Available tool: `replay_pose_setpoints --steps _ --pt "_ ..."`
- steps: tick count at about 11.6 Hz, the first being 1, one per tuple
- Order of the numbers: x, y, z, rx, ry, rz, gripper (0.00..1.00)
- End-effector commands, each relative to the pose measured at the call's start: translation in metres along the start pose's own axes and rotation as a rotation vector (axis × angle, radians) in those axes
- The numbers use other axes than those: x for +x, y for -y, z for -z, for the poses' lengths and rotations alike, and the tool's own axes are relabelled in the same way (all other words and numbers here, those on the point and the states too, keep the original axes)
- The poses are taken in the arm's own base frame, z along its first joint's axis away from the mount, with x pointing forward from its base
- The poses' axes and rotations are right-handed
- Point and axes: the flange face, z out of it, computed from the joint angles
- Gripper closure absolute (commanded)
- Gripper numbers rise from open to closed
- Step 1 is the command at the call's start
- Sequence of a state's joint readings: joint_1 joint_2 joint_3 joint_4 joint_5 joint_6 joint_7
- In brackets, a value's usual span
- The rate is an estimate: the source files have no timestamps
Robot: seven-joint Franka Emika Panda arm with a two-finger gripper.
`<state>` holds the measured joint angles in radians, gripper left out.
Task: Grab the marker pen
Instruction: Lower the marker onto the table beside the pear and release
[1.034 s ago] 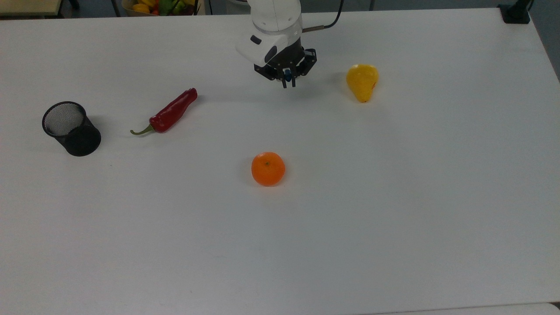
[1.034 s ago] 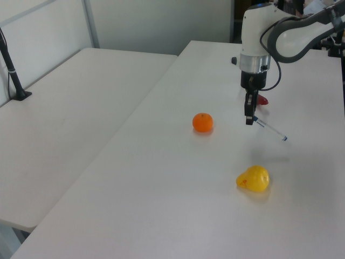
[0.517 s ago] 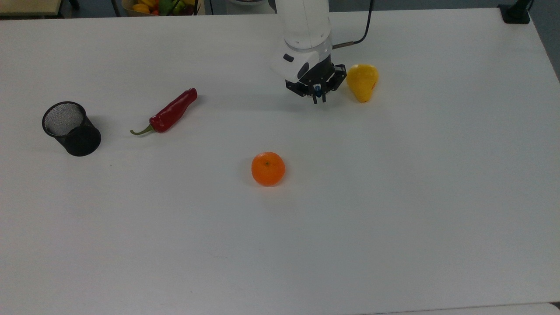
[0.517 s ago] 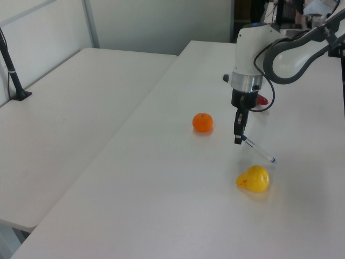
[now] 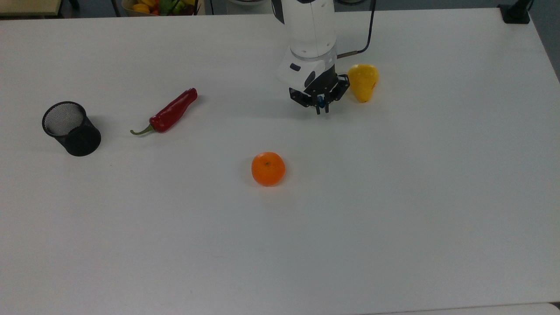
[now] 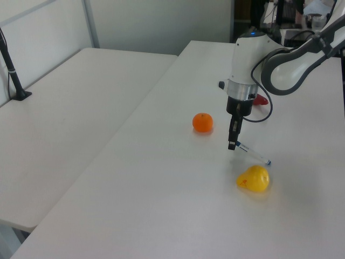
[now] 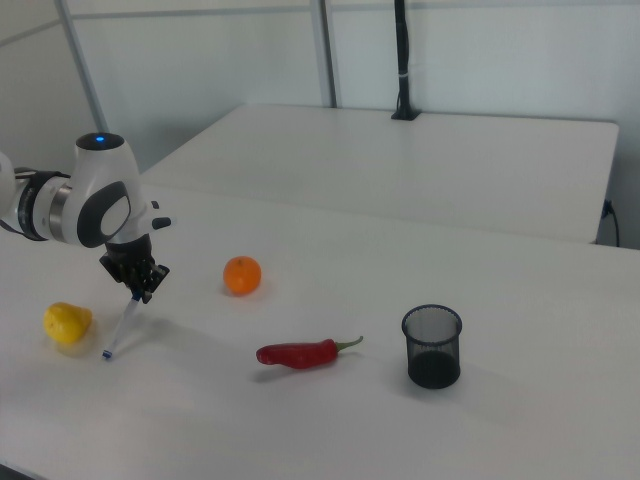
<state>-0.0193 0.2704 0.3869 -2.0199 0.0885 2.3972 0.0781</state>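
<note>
Fingers (image 6: 232, 144) pinching marker pen (image 6: 252, 155) at cap end | barrel slanting down, near pear (image 6: 253, 178)

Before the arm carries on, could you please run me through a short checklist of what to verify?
1. Gripper shut on the marker pen: ok, held at one end.
2. Pen off the table: cannot tell; in the right view its free tip hangs low, near the surface.
3. Pen clear of the pear: cannot tell; in the left view the free end sits just above the pear, and the gap is not clear.
4. Orange out of the way: ok, well apart from the gripper.
5. Chilli and mesh cup untouched: ok, both far toward the top view's left.
</note>
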Motion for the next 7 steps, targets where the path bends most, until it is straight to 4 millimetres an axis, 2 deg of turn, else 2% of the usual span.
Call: replay_pose_setpoints --steps 1,3,6,7 --pt "0.0046 0.0013 -0.0135 -0.013 -0.013 0.010 0.72" --pt "0.0047 0.0005 -0.0127 -0.013 -0.014 0.009 0.46" --pt "0.0060 -0.0011 -0.0059 -0.016 -0.023 -0.021 0.00" --pt "0.0063 -0.0026 -0.0038 -0.016 -0.022 -0.025 0.00"
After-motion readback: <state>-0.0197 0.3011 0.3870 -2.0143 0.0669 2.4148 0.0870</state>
